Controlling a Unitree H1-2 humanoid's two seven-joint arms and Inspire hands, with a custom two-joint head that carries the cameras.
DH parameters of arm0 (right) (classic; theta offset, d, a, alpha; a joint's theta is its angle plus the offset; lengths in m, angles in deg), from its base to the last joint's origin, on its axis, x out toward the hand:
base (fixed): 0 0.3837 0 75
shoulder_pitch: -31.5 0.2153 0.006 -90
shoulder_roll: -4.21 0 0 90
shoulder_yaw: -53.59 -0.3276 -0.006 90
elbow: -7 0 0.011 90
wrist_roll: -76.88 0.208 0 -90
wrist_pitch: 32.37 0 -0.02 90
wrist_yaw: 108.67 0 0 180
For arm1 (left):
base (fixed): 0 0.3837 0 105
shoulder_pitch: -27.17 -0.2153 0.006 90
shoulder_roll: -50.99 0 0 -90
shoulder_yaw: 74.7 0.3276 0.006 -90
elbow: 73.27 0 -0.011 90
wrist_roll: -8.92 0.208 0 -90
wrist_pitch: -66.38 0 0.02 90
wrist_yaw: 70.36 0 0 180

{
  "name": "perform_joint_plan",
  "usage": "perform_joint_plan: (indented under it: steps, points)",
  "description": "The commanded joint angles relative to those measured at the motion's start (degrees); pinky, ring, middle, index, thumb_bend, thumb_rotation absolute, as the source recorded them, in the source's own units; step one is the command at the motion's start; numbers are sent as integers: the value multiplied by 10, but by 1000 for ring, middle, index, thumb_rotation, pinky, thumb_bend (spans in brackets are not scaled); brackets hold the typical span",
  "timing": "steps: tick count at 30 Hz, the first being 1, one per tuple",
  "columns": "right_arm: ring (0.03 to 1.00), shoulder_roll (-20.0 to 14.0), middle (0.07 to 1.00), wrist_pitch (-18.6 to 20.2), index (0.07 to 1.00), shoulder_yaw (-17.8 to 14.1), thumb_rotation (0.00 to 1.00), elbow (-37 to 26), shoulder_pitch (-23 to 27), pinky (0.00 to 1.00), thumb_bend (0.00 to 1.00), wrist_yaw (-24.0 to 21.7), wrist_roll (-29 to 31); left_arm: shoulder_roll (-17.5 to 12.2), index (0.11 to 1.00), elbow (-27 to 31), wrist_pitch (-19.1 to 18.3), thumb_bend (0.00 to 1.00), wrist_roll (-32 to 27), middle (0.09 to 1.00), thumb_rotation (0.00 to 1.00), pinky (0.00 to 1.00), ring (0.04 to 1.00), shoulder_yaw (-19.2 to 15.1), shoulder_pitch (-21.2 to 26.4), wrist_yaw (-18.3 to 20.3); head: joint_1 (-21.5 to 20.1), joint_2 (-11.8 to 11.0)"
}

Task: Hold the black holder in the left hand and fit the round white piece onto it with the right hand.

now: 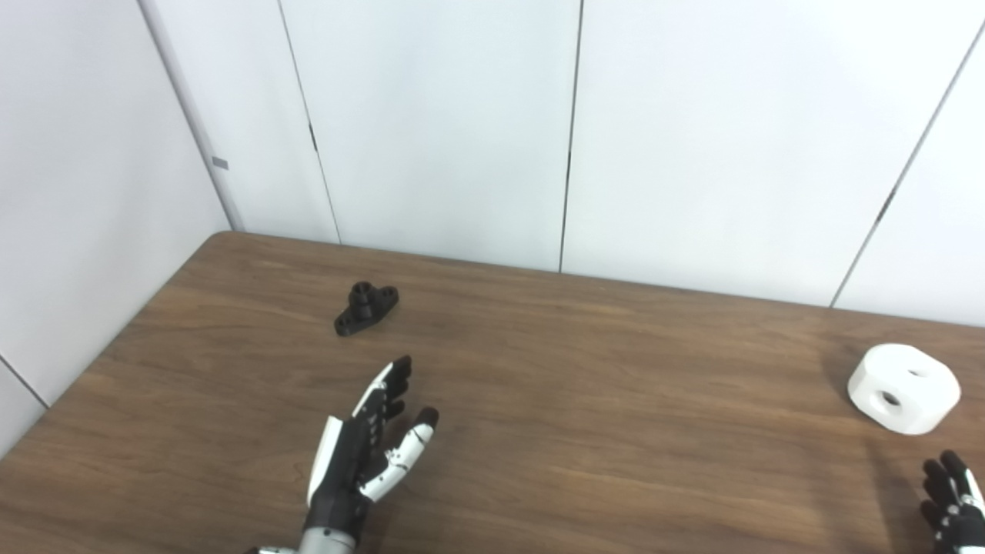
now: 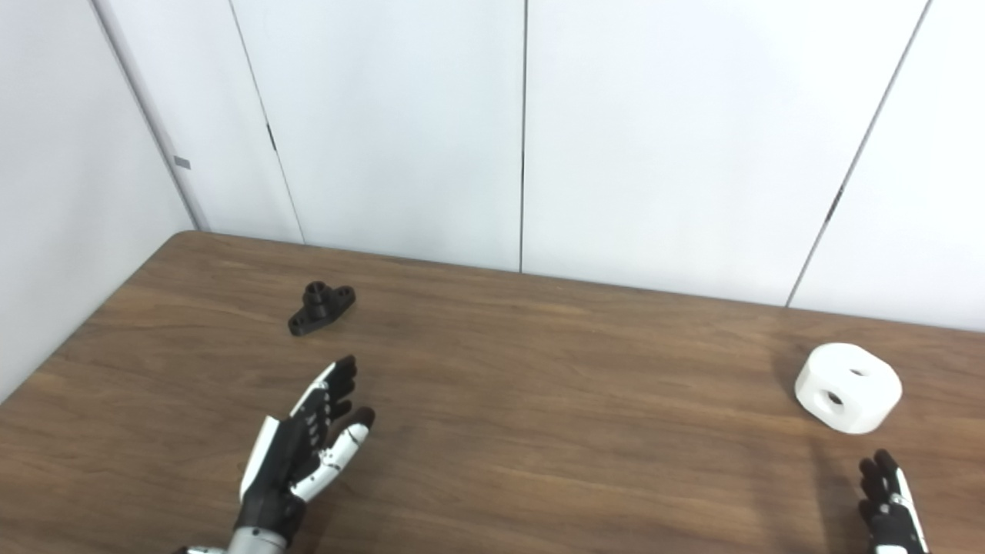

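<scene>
Ahead of the empty, spread left hand (image 1: pixel 362 454), the small, rigid, seemingly light black holder (image 1: pixel 366 308) is best pinched across its flange, while the right hand (image 2: pixel 891 504), apparently spread, is kept just short of the round white piece (image 2: pixel 848 387).

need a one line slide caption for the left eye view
Open left hand nears the black holder; right hand waits below the round white piece on the wooden table.

We see a matte black holder (image 1: pixel 366 308), a plain white round piece (image 1: pixel 903 387), and a dark brown wood-grain table (image 1: pixel 585 385). Left hand (image 1: pixel 368 446) and right hand (image 2: pixel 891 504) both black with white panels. Wall panels (image 1: pixel 439 123) are off-white.
</scene>
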Motion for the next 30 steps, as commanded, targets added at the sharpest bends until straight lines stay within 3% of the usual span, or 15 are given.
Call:
perform_joint_plan:
  steps: [1,8,13,20,25,30]
  points:
    - [1000,-1,986,-9,1000,2,1000,24,-20,1000,540,-5,8,-28,897,31,-11,612,20,909,398,874,912,-11,20,-6,1,1]
    - [1000,-2,979,-10,1000,5,1000,25,-20,1000,542,0,3,-75,889,64,-89,632,57,911,349,802,881,-39,98,-7,-4,2]
    - [999,1,974,-10,1000,4,1000,22,-21,1000,529,5,-2,-114,904,51,-135,687,82,919,450,875,916,-48,137,2,-8,3]
    - [999,3,977,-5,999,7,1000,15,-22,1000,555,7,-9,-150,880,26,-199,755,151,902,438,892,914,-37,178,-4,-12,8]
    - [995,6,972,-2,991,7,1000,12,-24,1000,566,8,-11,-182,871,-39,-183,785,183,910,410,820,908,-25,204,-13,-16,9]
    - [998,7,974,1,990,7,1000,9,-27,1000,564,6,-6,-207,861,-103,-159,828,212,911,394,814,915,-13,228,-34,-15,11]
